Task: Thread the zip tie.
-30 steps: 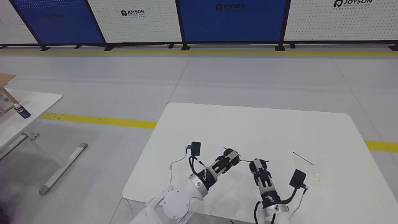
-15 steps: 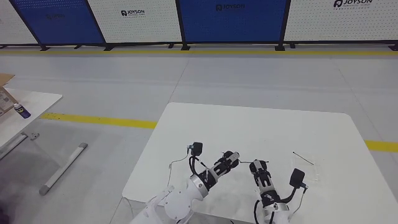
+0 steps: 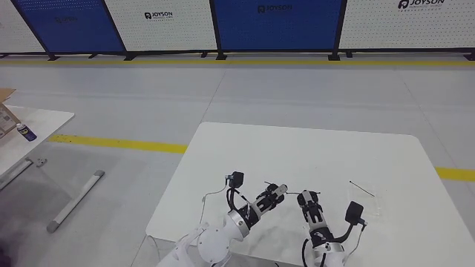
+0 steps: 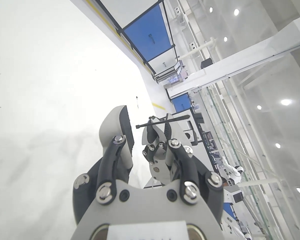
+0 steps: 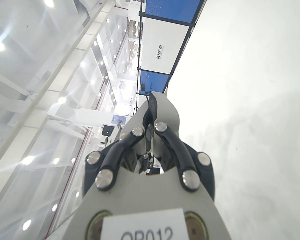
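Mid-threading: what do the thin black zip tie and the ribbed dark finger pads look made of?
The thin black zip tie looks like matte nylon plastic, probably: a slim strip that holds itself straight. The ribbed dark finger pads look like dull rubber, finely grooved; exact compound unclear.

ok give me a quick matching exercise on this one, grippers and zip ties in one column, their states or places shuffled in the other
Column one:
1. left gripper
2. right gripper
3. loose zip tie

Column two:
a. lying flat on the table, apart from both grippers
b. open
c. shut on a zip tie

Pairs: 1-b, 2-c, 3-a
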`<state>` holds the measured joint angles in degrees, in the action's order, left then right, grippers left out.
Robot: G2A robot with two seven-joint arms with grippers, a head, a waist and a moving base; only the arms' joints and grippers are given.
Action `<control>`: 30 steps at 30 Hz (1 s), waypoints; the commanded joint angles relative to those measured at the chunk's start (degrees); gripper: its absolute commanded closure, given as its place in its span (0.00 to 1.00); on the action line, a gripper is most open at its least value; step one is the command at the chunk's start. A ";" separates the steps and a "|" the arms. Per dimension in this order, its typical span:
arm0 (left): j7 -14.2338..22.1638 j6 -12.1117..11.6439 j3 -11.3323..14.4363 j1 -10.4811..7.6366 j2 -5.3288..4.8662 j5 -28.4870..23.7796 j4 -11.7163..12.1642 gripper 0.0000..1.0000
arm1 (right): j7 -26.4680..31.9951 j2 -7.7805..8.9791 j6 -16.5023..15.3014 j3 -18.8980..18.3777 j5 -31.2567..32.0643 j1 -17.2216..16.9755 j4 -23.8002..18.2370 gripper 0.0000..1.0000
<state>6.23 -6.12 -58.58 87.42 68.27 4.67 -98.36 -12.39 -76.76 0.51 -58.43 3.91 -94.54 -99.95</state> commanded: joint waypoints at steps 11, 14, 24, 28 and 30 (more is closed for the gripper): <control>-0.31 0.17 0.05 0.07 0.05 0.39 -0.07 0.91 | 0.03 -0.32 -0.74 -0.73 0.22 -0.60 -0.06 1.00; -0.44 0.07 0.03 0.14 0.05 0.58 -0.15 1.00 | 0.05 -0.40 -0.88 -0.88 0.32 -0.78 -0.14 1.00; -0.69 -0.02 0.28 0.39 0.11 1.03 -0.55 1.00 | 0.65 -0.65 -1.03 -1.02 0.94 -1.05 -0.40 1.00; -0.44 -0.09 0.42 0.35 0.12 1.26 -0.66 1.00 | 0.88 -0.76 -0.87 -0.98 1.27 -1.06 -0.48 1.00; -0.32 -0.15 0.44 0.37 0.12 1.31 -0.72 1.00 | 1.00 -0.81 -0.87 -1.00 1.29 -1.06 -0.48 1.00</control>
<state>5.87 -6.25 -58.14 87.78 68.39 5.96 -99.05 -11.45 -77.56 -0.36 -59.41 5.21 -95.60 -100.43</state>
